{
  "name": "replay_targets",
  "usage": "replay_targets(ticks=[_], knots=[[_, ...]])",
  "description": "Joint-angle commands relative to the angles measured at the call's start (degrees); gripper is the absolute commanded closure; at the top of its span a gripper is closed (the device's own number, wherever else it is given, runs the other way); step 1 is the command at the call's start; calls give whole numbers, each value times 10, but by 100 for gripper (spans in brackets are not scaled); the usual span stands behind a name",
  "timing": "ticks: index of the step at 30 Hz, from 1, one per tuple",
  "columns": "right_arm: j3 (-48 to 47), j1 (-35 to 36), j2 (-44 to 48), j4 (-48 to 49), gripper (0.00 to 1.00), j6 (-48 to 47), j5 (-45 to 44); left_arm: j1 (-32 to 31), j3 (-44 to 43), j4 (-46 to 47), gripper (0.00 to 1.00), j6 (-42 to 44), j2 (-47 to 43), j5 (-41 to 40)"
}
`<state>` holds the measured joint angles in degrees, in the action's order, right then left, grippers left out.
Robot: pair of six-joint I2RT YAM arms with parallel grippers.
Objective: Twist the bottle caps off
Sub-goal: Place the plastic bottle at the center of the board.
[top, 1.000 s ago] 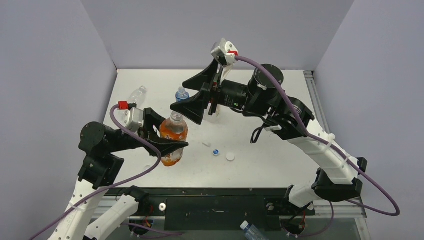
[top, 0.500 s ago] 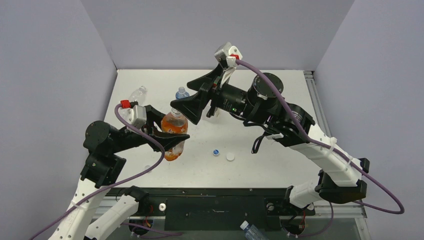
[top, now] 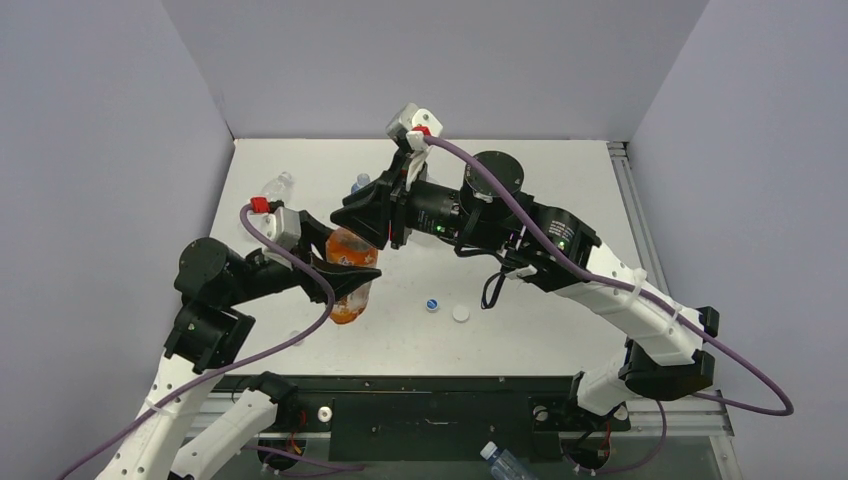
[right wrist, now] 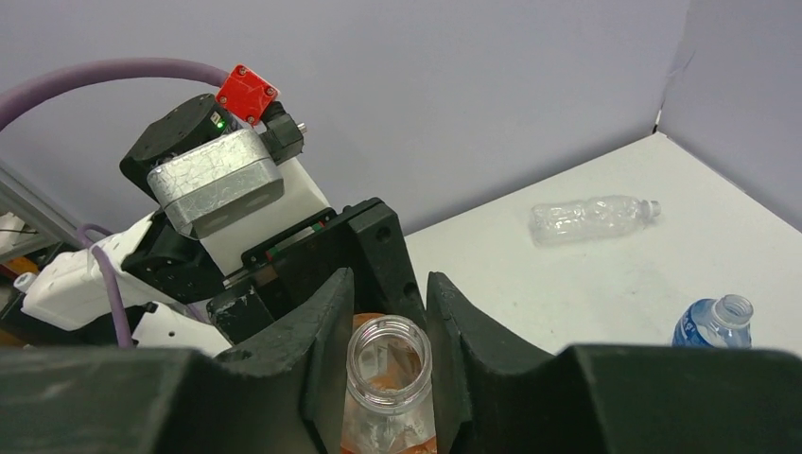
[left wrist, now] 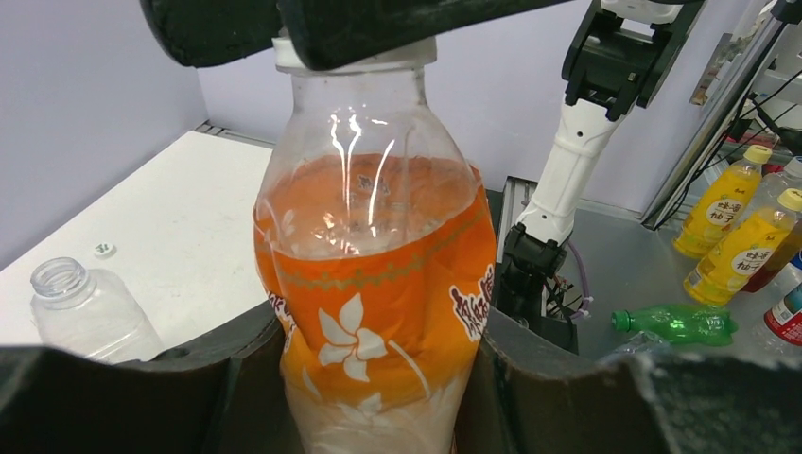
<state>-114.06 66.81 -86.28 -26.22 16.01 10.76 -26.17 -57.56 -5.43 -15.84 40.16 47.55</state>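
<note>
The orange bottle (top: 347, 300) is tilted above the table, and my left gripper (top: 352, 262) is shut on its labelled body (left wrist: 378, 284). From above, my right gripper (top: 362, 228) is shut on the bottle's neck (right wrist: 386, 364), one finger on each side. In the right wrist view the mouth looks open, with no cap on it. In the left wrist view a whitish band (left wrist: 355, 55) shows just under those fingers. Loose bottle caps lie on the table: a blue one (top: 432, 304), a white one (top: 461, 314), and a small white one (left wrist: 104, 250).
A clear empty bottle (top: 275, 187) lies at the back left. A blue-labelled open bottle (right wrist: 711, 323) stands behind the grippers. Another clear open bottle (left wrist: 85, 307) is close beside the held one. Yellow (left wrist: 719, 208) and green (left wrist: 676, 322) bottles lie off the table's right side.
My right gripper swung left and down over the bottle and went from wide open to shut on its neck. The left arm shifted the bottle slightly right and up.
</note>
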Motion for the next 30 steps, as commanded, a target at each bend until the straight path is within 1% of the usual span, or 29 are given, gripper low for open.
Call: replay_targets(ticks=[1,2,3,4,5,6,7,9,13,15,17,18,19,20,22,25,27,30], knots=[[-5,3,-9,-41,100,-25,-32,-2,-8,29,75,11,-3,-9],[1,3,-5,-41,100,-29,-40,-2,-7,25,60,11,-4,-12],[13,3,-2,-37,100,-37,-58,-2,-7,22,47,12,-5,-18],[21,2,5,-36,100,-42,-67,-2,-6,16,17,12,-7,-22],[37,0,9,-31,100,-49,-84,-2,-6,12,2,15,-10,-30],[44,-3,17,-29,100,-53,-89,-2,-6,3,1,17,-12,-37],[58,-8,21,-26,100,-61,-99,-2,-5,-2,3,20,-18,-52],[74,-17,28,-27,100,-71,-113,-2,-4,-21,3,32,-30,-65],[123,-42,46,-24,100,-106,-170,-2,-7,-97,3,86,-57,-92],[168,-67,59,-3,100,-115,-196,-2,-8,-156,3,123,-70,-114],[226,-94,76,35,100,-124,-228,-2,-11,-193,3,141,-78,-137],[273,-112,83,74,100,-129,-254,-2,-13,-205,3,151,-80,-144],[297,-122,96,95,100,-131,-264,-2,-15,-223,3,153,-81,-162],[342,-142,102,145,100,-130,-280,-2,-16,-232,3,155,-80,-170],[392,-177,111,208,100,-115,-290,-2,-17,-251,3,174,-76,-192],[447,-225,107,293,100,-93,-315,-2,-18,-269,3,179,-71,-190],[466,-251,93,349,100,-84,-326,-2,-20,-275,3,183,-69,-180],[473,-280,57,377,100,-76,-337,-2,-19,-277,3,187,-69,-177]])
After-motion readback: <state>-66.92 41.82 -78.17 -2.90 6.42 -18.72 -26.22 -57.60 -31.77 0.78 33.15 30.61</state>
